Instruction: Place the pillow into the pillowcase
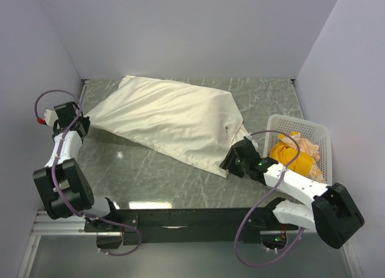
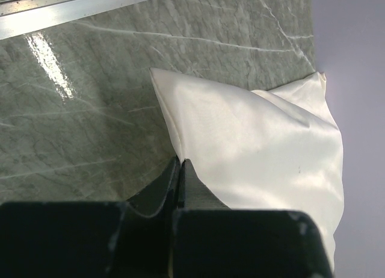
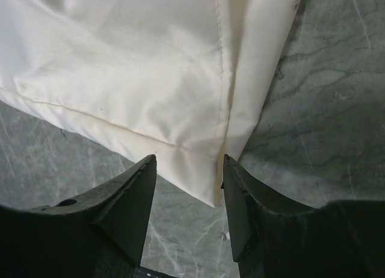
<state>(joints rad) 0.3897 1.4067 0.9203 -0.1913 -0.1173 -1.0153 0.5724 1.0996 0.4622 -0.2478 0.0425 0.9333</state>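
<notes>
1. Nearest the bases: find the right gripper [image 3: 189, 163] half parted, straddling the near right corner of the pillowcase [image 1: 168, 121], with nothing pinched yet.
2. Push in a little deeper before closing, so as to bite past the stitched hem and not just the corner's tip; stay low over the table [image 1: 150, 182] without scraping it.
3. Cannot tell whether one layer or both lie between the jaws; check before squeezing.
4. Steer clear of the white basket [image 1: 301, 120] of orange cloth [image 1: 289, 154] just to the right of that corner.
5. Farther out on the left: note the left gripper [image 2: 181, 169] clamped tight on the opposite left corner of the pillowcase. Use that hold as the anchor and draw the cloth gently taut.
6. Look for the pillow: no bear print or black band on show anywhere. Judging by the plump bulk, likely already inside the sack, mid-table.
7. Read the long axis as running left to right on a slant, right end nearer the arms, left end farther back. Probably mouth at the right end, given the hem there, though not certain.
</notes>
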